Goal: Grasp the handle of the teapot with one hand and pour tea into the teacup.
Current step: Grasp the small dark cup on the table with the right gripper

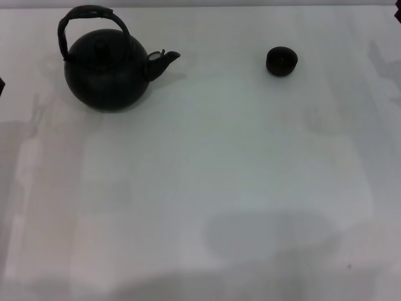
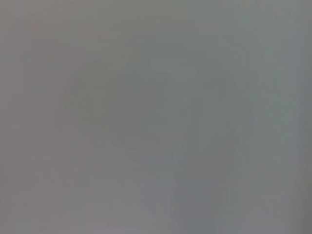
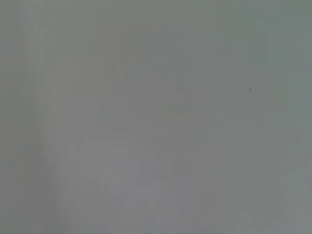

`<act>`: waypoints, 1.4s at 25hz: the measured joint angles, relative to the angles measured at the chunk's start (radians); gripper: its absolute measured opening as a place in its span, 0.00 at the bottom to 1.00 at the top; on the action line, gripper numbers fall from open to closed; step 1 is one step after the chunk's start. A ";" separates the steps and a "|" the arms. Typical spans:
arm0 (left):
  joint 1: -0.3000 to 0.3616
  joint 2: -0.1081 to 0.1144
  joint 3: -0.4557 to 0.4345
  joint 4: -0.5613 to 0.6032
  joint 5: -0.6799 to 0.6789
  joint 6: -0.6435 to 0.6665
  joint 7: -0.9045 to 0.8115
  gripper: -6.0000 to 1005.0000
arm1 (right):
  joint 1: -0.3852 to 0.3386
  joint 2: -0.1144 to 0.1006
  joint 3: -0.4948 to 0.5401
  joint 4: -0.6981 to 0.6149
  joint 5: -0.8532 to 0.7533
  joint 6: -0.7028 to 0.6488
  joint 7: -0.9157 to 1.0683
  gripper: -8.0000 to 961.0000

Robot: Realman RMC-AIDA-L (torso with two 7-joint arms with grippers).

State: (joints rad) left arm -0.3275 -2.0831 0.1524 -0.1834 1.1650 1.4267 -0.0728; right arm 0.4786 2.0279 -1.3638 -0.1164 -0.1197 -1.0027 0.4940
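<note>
Since neither tool is in view and I cannot tell its state, the left should reach for the handle [image 1: 94, 15] arching over the teapot [image 1: 106, 72] at ten o'clock on the counter [image 1: 219, 188], spout facing the teacup [image 1: 281, 61] at one o'clock, well apart.

Very little of the robot's body is showing. In the head view, a small dark sliver [image 1: 1, 85] is poking in at the left edge of the frame, about a quarter of the way down. It is looking black and matte, with an angular outline, and too little is showing to tell which part it is. A second dark speck [image 1: 398, 16] is sitting at the upper right corner, equally hard to read. Both wrist views are showing only a plain grey surface [image 2: 156, 117].
</note>
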 joint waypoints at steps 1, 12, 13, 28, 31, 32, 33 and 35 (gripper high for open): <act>0.000 0.000 0.000 0.002 0.000 -0.001 0.000 0.86 | 0.000 0.000 0.000 0.000 0.000 0.001 0.001 0.86; -0.005 0.000 -0.001 0.001 0.000 -0.005 -0.002 0.86 | 0.020 -0.004 -0.034 -0.026 -0.003 0.010 0.131 0.86; -0.005 0.000 -0.001 0.000 -0.002 -0.004 -0.002 0.86 | 0.031 -0.009 -0.070 -0.046 -0.004 0.021 0.159 0.86; -0.008 -0.001 -0.006 -0.001 -0.007 -0.005 -0.002 0.85 | 0.316 -0.128 -0.259 -0.343 -0.717 0.380 0.925 0.86; -0.010 -0.001 -0.007 -0.001 -0.007 -0.005 -0.002 0.85 | 0.372 -0.161 -0.254 -0.344 -0.939 0.319 1.161 0.86; -0.011 -0.001 -0.007 -0.001 -0.007 -0.004 -0.002 0.85 | 0.391 -0.173 -0.253 -0.344 -1.007 0.290 1.225 0.86; -0.012 -0.002 -0.007 -0.001 -0.007 -0.003 -0.002 0.85 | 0.408 -0.183 -0.252 -0.344 -1.060 0.265 1.274 0.86; -0.014 -0.002 -0.007 -0.001 -0.007 0.000 -0.002 0.85 | 0.445 -0.205 -0.251 -0.344 -1.159 0.205 1.372 0.86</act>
State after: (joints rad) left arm -0.3414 -2.0847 0.1456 -0.1840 1.1580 1.4263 -0.0751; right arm 0.9232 1.8227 -1.6152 -0.4606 -1.2782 -0.7981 1.8657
